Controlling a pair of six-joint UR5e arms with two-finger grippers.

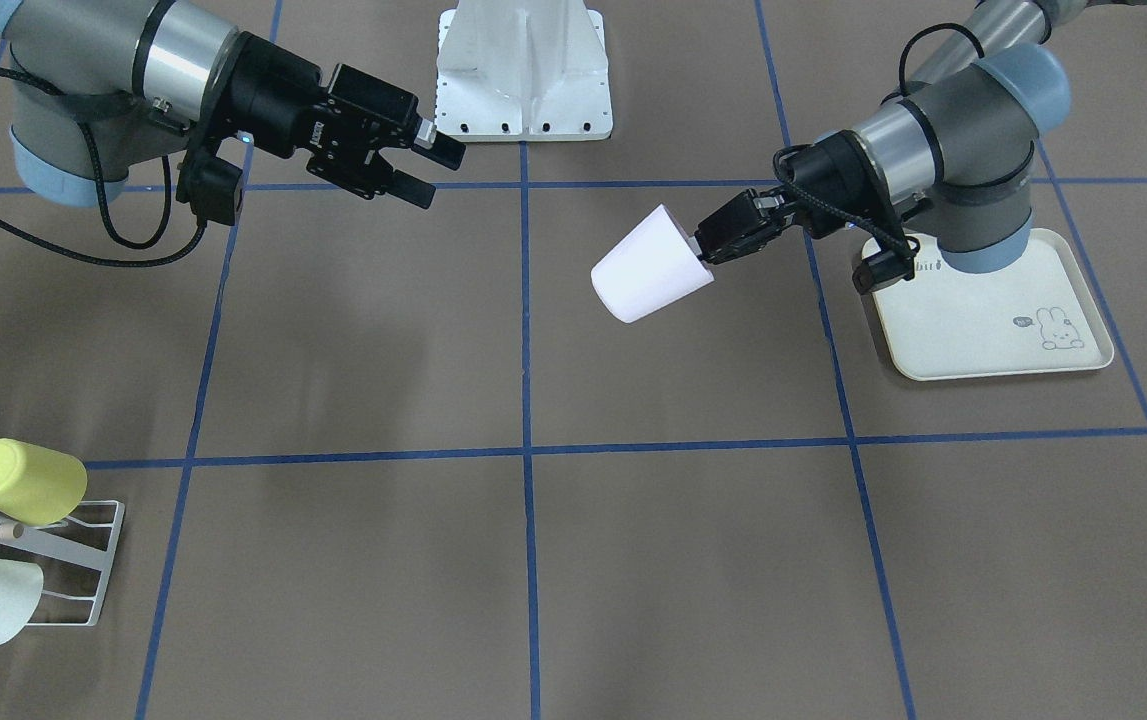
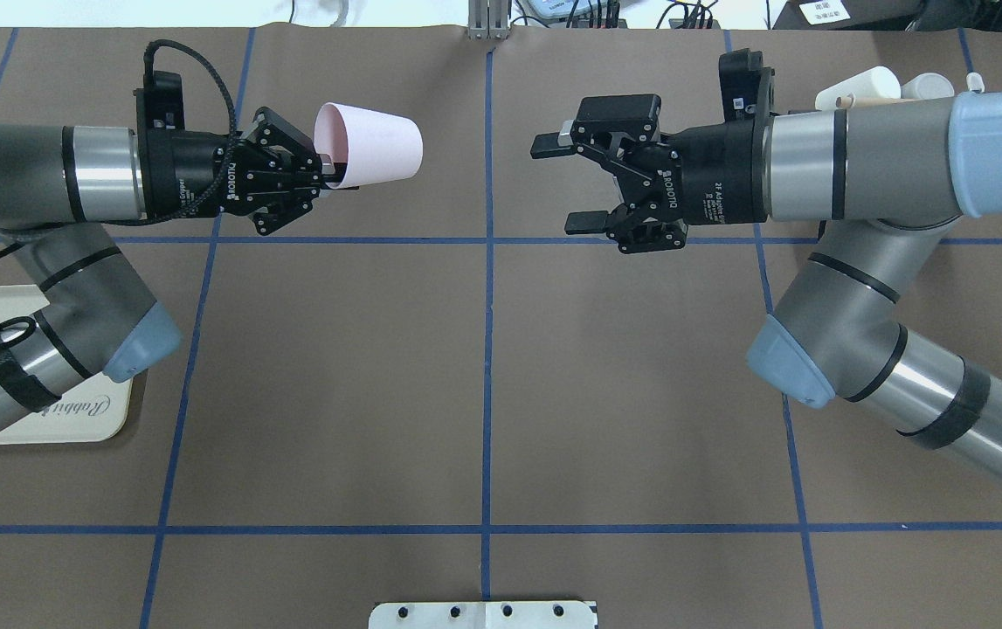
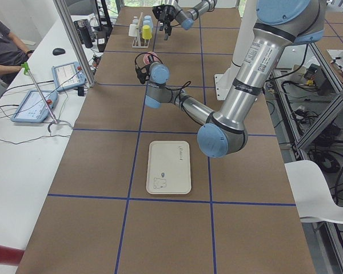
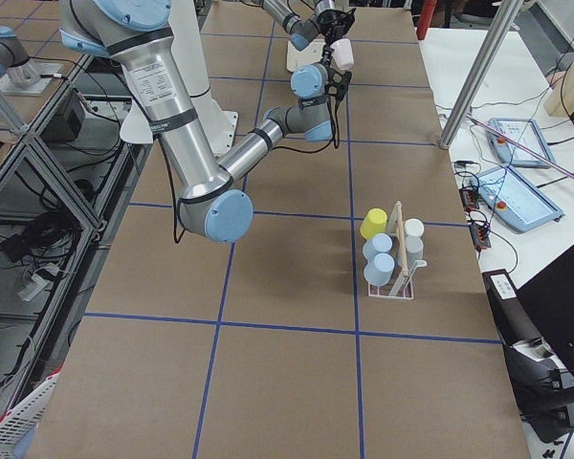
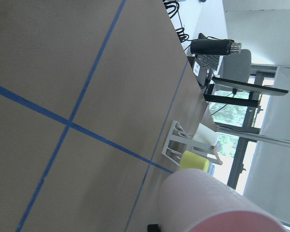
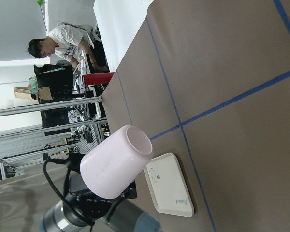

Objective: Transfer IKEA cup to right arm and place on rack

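1. Brown paper gridded with blue tape covers the counter (image 2: pixel 483 393). At 8 o'clock in the overhead view lies a cream tray (image 2: pixel 64 424), partly under the left arm's elbow.
2. At 11 o'clock the left pincer (image 2: pixel 327 174) is clenched on the pink cup (image 2: pixel 374 144), pinching the wall at its mouth. The cup hangs sideways above the counter with its narrow end pointing toward the middle. This probably leaves the body free for the other arm to take.
3. At 1 o'clock the right pincer (image 2: pixel 563 183) is released, its fingers spread wide. It faces the cup across the centre tape line, well apart from it, so the handover looks not yet begun.
4. At 2 o'clock the right arm (image 2: pixel 859 166) hides most of the rack (image 4: pixel 390 285) from overhead. The right side view shows its white wire frame, its dowel and the cups already loaded, among them a yellow cup (image 4: pixel 372 224).
5. The right wrist view shows the cup's narrow end almost head-on, with the left pincer behind it. The left wrist view shows only the cup's flank and the distant rack, not the receiving pincer.
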